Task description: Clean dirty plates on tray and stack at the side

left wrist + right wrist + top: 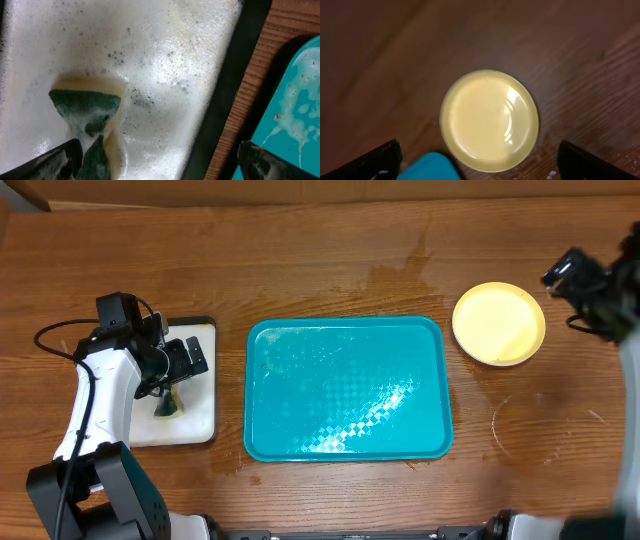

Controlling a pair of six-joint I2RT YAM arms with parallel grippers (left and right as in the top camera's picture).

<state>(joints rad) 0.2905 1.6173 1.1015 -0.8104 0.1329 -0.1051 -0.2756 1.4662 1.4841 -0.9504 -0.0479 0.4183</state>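
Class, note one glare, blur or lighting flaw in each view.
Overhead: checkered glare on the turquoise rectangular plastic tray; right arm blurred at the edge. Left wrist: the foamy green sponge looks soft. Right wrist: curved highlights on the round pale yellow plate, dark wooden table around.

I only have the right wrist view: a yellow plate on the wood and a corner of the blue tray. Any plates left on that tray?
Observer: None. Overhead, the tray holds only wet soapy streaks.
Operator: Where's the sponge?
Observer: The sponge lies in foam on the small black-rimmed tray, left of the blue one.
Operator: Is the left tool gripping it?
Observer: No. The left tool is open above that foam, not closed on the sponge.
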